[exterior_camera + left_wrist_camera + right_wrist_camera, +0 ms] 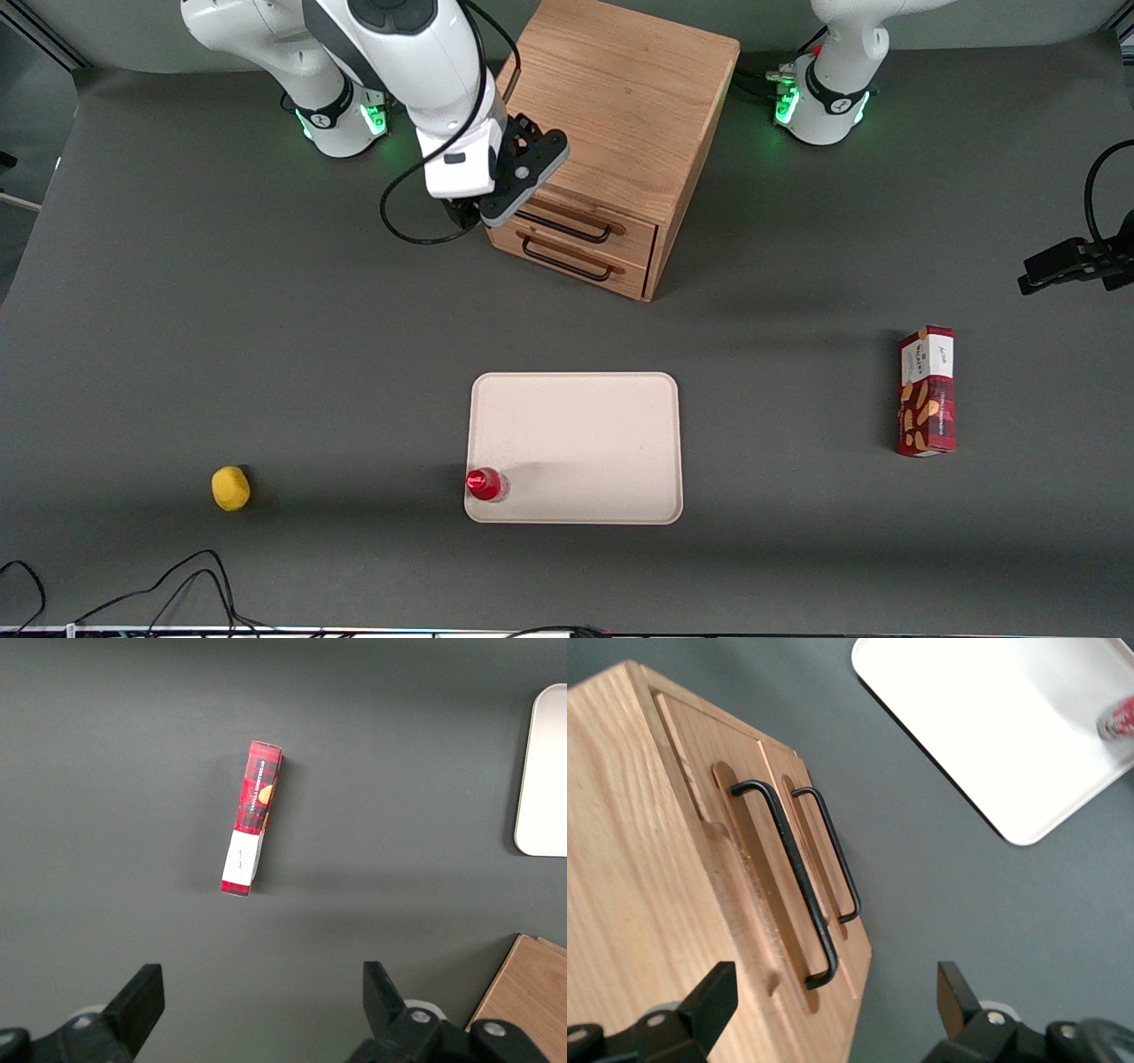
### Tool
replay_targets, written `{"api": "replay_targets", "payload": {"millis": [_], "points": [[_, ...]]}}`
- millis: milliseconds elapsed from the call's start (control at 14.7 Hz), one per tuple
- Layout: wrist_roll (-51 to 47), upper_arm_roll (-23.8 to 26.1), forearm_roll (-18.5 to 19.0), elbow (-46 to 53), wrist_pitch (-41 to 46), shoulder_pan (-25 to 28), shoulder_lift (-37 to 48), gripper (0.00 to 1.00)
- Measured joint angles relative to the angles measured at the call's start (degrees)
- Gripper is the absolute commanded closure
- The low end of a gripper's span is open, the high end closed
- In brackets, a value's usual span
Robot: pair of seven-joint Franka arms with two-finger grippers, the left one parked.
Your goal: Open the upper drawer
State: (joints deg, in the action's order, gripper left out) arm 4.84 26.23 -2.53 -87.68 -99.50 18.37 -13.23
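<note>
The light oak cabinet (620, 115) stands between the two arm bases, its front turned toward the front camera. The upper drawer (611, 218) is shut flush, with its thin black wire handle (567, 228) above the identical lower drawer's handle (567, 261). My right gripper (468, 213) hangs just in front of the cabinet's front corner at the working arm's end, well above the drawers. In the right wrist view the gripper (833, 1010) is open and empty. The upper handle (799, 881) lies well below the fingers, untouched, and the lower handle (833, 855) is beside it.
A white tray (576, 447) lies nearer the front camera, with a small red can (485, 484) on its corner. A yellow lemon (230, 488) lies toward the working arm's end. A red snack box (927, 391) lies toward the parked arm's end. Cables (177, 576) trail along the front edge.
</note>
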Motion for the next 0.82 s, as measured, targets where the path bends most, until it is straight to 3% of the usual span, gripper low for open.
{"api": "replay_targets", "payload": {"millis": [818], "points": [[13.6,0.3,0.0,-0.2,-2.0,0.1,-9.6,0.0]]}}
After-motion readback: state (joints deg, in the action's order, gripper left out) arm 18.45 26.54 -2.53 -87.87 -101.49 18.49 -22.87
